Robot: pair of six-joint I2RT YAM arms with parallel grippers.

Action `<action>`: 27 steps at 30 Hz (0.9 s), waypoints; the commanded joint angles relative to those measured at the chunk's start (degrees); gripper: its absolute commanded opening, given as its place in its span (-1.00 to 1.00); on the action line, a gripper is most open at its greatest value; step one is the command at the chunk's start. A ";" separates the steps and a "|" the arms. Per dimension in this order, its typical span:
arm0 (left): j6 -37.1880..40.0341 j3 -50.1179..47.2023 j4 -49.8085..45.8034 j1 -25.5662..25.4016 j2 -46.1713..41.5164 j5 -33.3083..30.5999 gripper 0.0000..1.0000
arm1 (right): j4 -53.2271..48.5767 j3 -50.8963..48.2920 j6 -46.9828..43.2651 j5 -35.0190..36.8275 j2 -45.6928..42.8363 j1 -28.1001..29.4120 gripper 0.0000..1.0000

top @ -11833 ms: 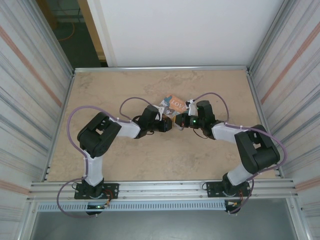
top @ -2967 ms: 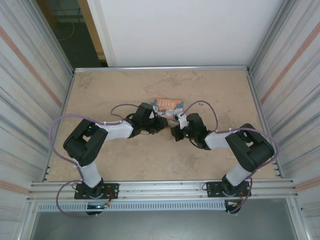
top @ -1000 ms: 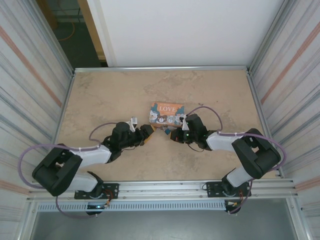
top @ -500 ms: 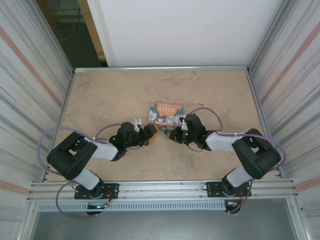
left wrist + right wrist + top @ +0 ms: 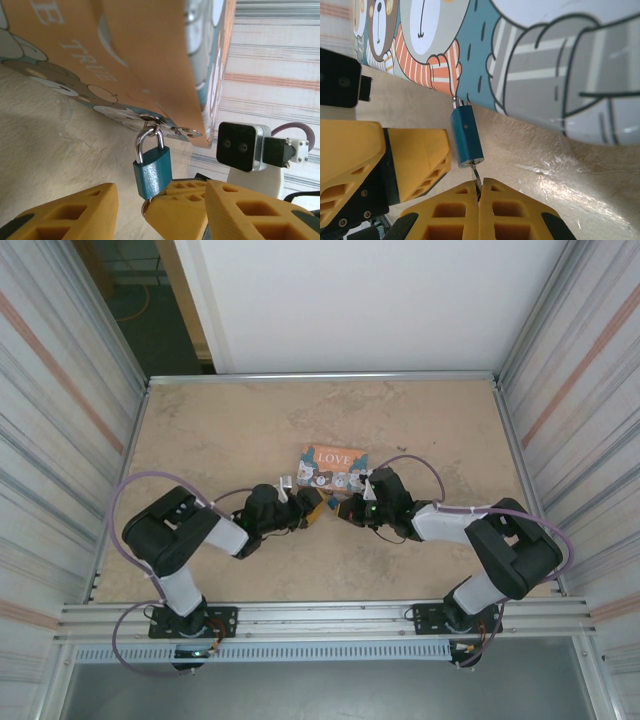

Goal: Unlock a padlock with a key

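The padlock (image 5: 152, 172) has a blue body and a thin silvery shackle, and it hangs from a small metal hasp (image 5: 156, 120) at the lower edge of the picture box (image 5: 125, 55), a little below the centre of the left wrist view. In the right wrist view it points down and a little to the right, away from the box, and its keyhole end faces the bottom of the frame. A thin metal key (image 5: 475, 176) goes from this end into the right gripper (image 5: 479, 189), whose yellow jaws are pressed together on it at the bottom centre of the frame. The left gripper (image 5: 161, 191) has its jaws released and wide apart: one finger is at the lower left of the left wrist view and the other at the lower right, with the padlock body in the gap between them. In the right wrist view one left finger (image 5: 417, 155) is just beside the padlock body, on its left, but I cannot tell if it touches. In the top view both arms lie low over the beige table (image 5: 220, 430), and their grippers come together just under the lower edge of the box, near the centre of the frame.
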 commanded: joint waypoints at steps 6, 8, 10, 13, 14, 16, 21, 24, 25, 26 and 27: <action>-1.64 2.36 4.51 -0.92 3.84 0.25 -0.02 | 0.74 2.20 2.10 -0.12 -2.03 0.59 -1.00; -2.20 2.78 5.45 -1.02 5.07 0.33 -0.03 | 0.77 2.20 2.27 -0.15 -2.15 0.60 -1.00; -2.75 3.13 6.79 -1.09 6.45 0.45 -0.07 | 0.65 2.21 2.36 -0.28 -2.36 0.60 -1.00; -3.41 3.57 8.57 -1.22 8.30 0.50 -0.11 | 0.49 2.20 2.53 -0.29 -2.56 0.66 -1.00; -3.57 3.70 8.90 -1.29 8.85 0.50 -0.13 | 0.38 2.12 2.58 -0.20 -2.73 0.63 -1.00; -3.85 4.03 9.46 -1.45 9.69 0.50 -0.15 | 0.30 2.13 2.62 -0.15 -2.96 0.64 -1.00; -4.62 4.40 10.84 -1.56 11.42 0.32 -0.20 | -0.02 2.29 2.71 -0.16 -3.28 0.65 -1.00; -4.87 4.75 11.17 -1.61 12.00 0.36 -0.22 | -0.16 2.47 2.80 -0.29 -3.28 0.59 -1.00; -4.95 4.97 11.17 -1.61 12.17 0.41 -0.23 | -0.12 2.56 2.93 -0.36 -3.28 0.64 -1.00; -4.96 5.17 11.24 -1.65 12.27 0.49 -0.23 | 0.02 2.55 3.00 -0.45 -3.22 0.66 -1.00; -5.00 5.41 11.17 -1.65 12.44 0.58 -0.24 | 0.09 2.66 3.19 -0.55 -3.13 0.67 -1.00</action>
